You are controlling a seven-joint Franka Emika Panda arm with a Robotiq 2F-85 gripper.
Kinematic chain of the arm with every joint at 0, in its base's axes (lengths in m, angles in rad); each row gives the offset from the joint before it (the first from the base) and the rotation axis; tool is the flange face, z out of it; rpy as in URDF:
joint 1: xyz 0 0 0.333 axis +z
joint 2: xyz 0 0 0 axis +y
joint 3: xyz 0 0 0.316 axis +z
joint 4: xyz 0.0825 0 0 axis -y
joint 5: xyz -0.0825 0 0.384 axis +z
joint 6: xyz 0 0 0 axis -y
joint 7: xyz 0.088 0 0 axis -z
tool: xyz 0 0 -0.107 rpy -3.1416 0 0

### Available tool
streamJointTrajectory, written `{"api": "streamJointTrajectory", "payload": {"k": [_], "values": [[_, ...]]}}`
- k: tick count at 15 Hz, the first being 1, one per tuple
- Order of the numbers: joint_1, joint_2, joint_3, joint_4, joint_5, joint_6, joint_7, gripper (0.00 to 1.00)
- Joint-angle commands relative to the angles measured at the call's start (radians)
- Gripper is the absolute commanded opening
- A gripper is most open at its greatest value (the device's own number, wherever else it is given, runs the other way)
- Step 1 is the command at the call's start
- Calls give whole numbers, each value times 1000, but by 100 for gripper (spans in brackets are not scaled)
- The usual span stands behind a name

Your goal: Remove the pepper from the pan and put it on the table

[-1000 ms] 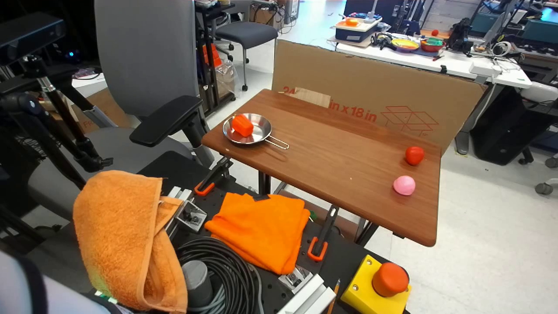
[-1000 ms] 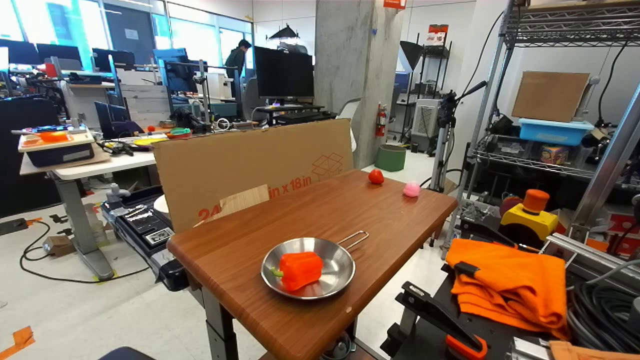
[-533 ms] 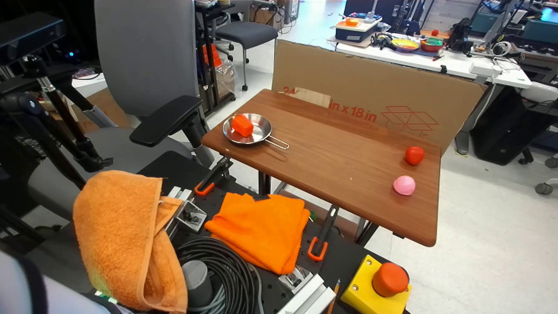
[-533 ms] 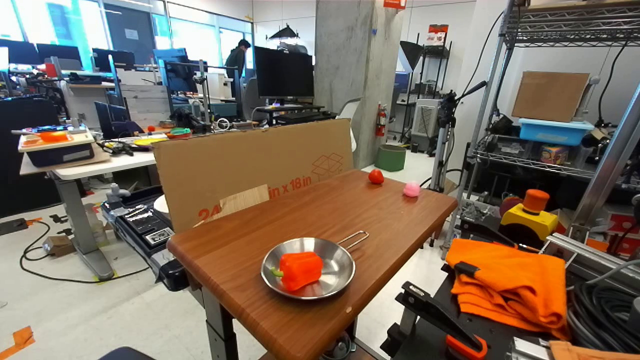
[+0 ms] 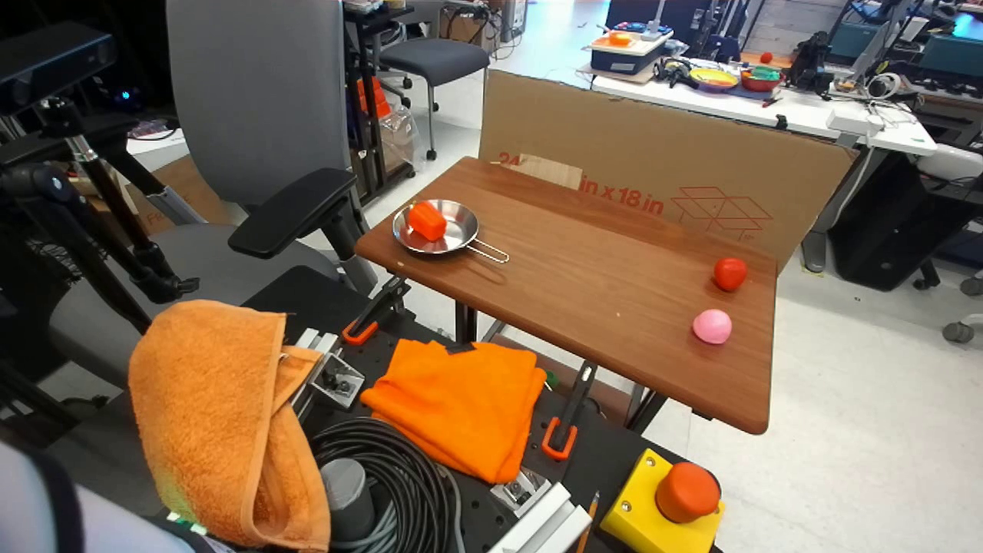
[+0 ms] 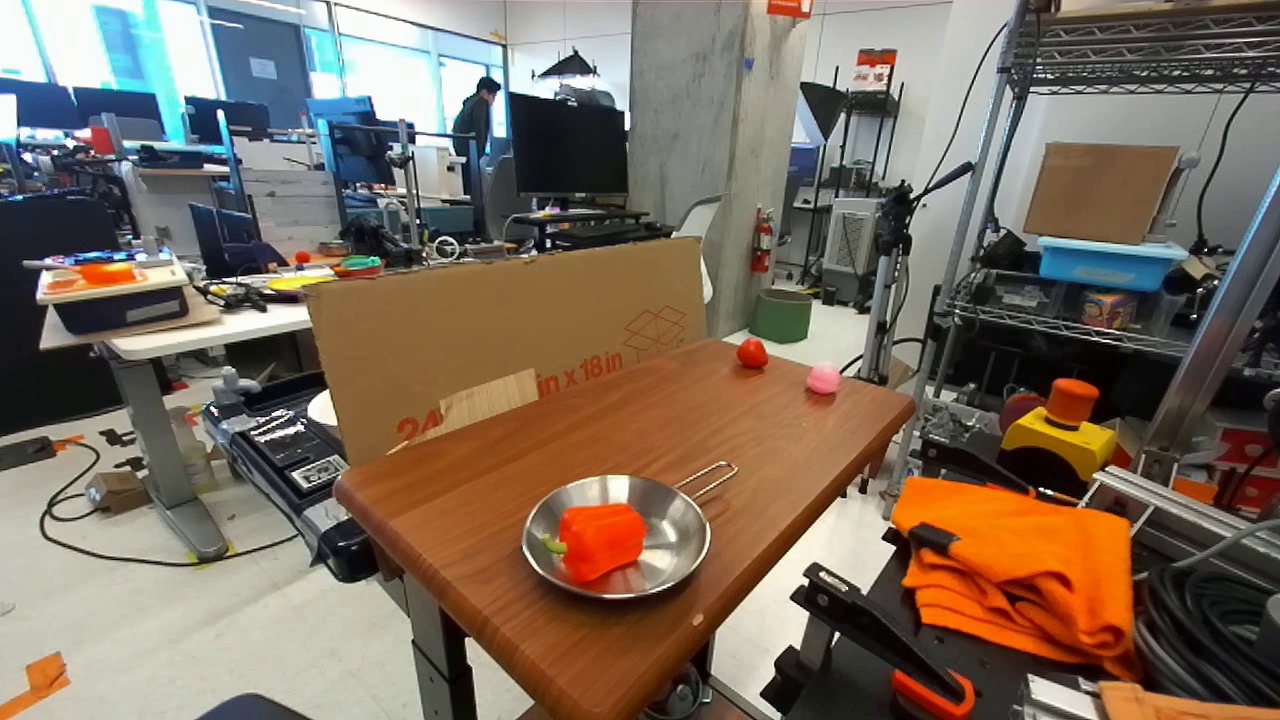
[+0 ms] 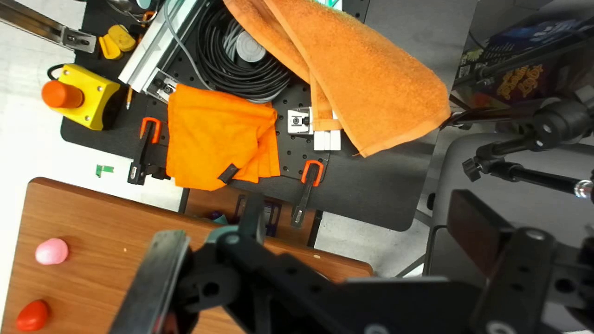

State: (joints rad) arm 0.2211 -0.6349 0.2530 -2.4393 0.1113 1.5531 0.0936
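Note:
The red-orange pepper (image 5: 427,221) lies on its side in the silver pan (image 5: 461,223) in both exterior views; its green stem shows on the pepper (image 6: 601,541). The pan (image 6: 675,535) sits near one end of the brown table (image 5: 591,269), its thin wire handle lying toward the table's middle. My gripper (image 7: 365,225) is open and empty in the wrist view, its fingers wide apart, above the gap between the table (image 7: 102,222) and the black bench. The gripper hides the pepper and nearly all of the pan there. Neither exterior view shows the gripper.
A red tomato-like object (image 5: 729,274) and a pink ball (image 5: 712,326) sit at the table's far end from the pan. An upright cardboard panel (image 5: 653,146) lines one long edge. The bench holds orange cloths (image 7: 218,139), clamps, cable and a yellow button box (image 7: 88,95). A grey chair (image 5: 261,100) stands nearby.

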Motion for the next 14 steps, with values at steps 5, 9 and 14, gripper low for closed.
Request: {"api": "streamJointTrajectory", "payload": {"k": [5,9,14], "values": [[10,-71,-16,-3,9,-1,-6,100],[-7,-41,-12,2,11,4,15,100],[-18,-41,-18,2,3,-1,33,100]]}}
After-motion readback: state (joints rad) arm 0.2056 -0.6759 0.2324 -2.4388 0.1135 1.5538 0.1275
